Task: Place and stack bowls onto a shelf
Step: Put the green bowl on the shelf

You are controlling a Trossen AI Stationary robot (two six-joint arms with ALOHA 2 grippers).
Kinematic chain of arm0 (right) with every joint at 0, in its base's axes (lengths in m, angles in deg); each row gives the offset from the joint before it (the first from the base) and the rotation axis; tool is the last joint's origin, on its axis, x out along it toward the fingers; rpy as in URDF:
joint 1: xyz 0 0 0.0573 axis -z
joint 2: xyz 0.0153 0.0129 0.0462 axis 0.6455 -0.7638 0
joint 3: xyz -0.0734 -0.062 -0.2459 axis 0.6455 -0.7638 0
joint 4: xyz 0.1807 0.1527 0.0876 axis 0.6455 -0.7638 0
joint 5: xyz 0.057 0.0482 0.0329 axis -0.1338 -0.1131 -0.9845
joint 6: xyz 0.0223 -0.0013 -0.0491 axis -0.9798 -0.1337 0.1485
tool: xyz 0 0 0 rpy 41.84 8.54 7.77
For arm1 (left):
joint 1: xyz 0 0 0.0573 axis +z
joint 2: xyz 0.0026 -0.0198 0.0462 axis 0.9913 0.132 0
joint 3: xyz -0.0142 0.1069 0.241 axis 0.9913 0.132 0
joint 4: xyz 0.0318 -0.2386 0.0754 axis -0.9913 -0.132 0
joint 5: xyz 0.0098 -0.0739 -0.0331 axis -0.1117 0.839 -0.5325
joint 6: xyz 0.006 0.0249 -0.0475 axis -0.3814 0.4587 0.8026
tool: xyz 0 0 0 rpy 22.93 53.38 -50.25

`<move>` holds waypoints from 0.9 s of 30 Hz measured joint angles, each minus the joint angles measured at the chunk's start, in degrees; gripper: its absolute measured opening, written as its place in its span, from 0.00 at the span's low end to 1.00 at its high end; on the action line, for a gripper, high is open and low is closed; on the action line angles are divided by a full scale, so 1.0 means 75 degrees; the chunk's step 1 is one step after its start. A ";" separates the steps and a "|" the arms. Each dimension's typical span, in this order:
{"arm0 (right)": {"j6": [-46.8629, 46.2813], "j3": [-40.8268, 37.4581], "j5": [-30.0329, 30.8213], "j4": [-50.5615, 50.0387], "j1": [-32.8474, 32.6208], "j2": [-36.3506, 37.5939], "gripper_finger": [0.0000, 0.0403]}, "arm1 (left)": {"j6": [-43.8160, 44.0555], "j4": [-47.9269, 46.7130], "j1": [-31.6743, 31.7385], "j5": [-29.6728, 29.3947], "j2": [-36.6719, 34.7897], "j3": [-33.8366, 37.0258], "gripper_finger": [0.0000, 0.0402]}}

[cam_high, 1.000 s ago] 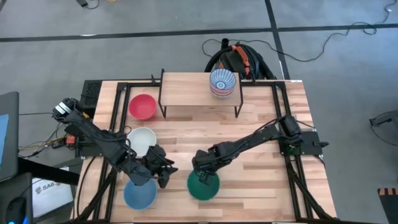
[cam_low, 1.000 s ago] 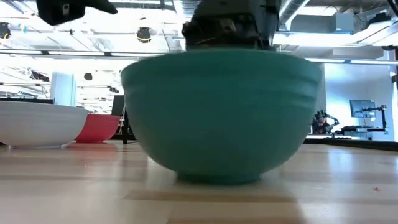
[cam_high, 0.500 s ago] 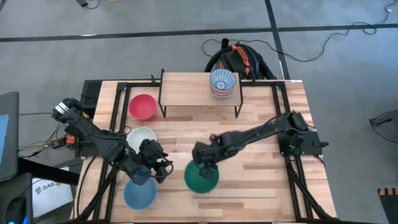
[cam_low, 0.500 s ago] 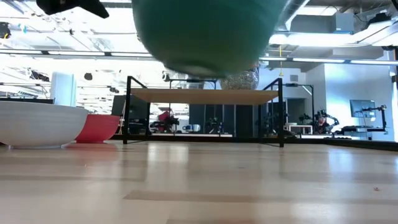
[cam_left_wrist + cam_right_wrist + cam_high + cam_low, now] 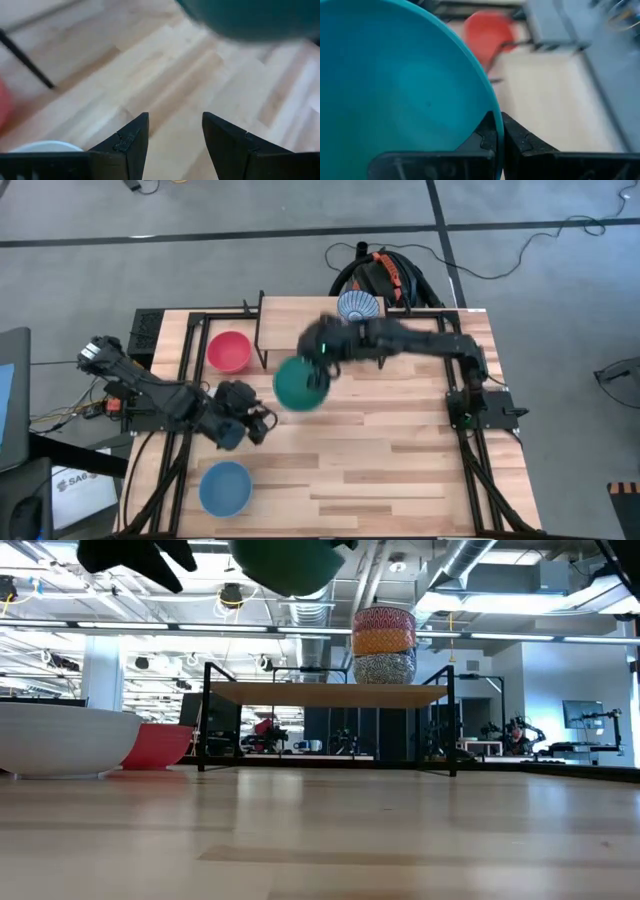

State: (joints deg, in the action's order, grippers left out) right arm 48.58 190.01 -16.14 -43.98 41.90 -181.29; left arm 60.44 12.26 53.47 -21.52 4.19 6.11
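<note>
My right gripper (image 5: 322,356) is shut on a green bowl (image 5: 299,384) high above the table, just in front of the shelf (image 5: 300,330). The bowl also shows in the low view (image 5: 285,565) and in the left wrist view (image 5: 250,17). A stack of three bowls (image 5: 384,643) stands on the shelf's right part. My left gripper (image 5: 248,422) is open and empty above the white bowl (image 5: 60,740), whose rim shows in the left wrist view (image 5: 47,146). A red bowl (image 5: 228,350) and a light blue bowl (image 5: 224,487) rest on the table. My right gripper pinches the green bowl's rim (image 5: 490,107), one finger inside the bowl and one outside. The bowl is lifted clear of the table, its opening up, and reaches out from the fingers toward the table's left and near side.
The shelf's left part (image 5: 290,315) is bare wood. A black frame (image 5: 190,340) runs along the table's left and right sides. A black and orange bag (image 5: 385,275) lies beyond the far edge.
My right gripper has lifted the green bowl off the table near the front and carried it up and toward the far edge, up to the shelf. My left gripper has gone toward the far edge, from beside the light blue bowl to above the white bowl.
</note>
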 joint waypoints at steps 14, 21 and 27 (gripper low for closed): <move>0.2244 0.0317 -0.1807 0.2301 0.3223 -0.0514 0.06 | 0.0008 -0.0201 0.1952 0.0364 -0.0553 0.0000 0.42; 0.2746 0.0323 -0.2596 0.2460 0.3943 -0.0779 0.07 | 0.0349 -0.0167 0.2464 0.0586 -0.0550 0.0000 0.42; 0.3344 0.0326 -0.2680 0.2528 0.3931 -0.1212 0.07 | 0.0379 -0.0120 0.2867 0.0943 -0.0550 0.0000 0.42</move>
State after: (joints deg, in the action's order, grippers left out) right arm 73.66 192.45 -36.23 -25.02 71.38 -190.38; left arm 63.29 11.36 74.97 -14.45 0.06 6.11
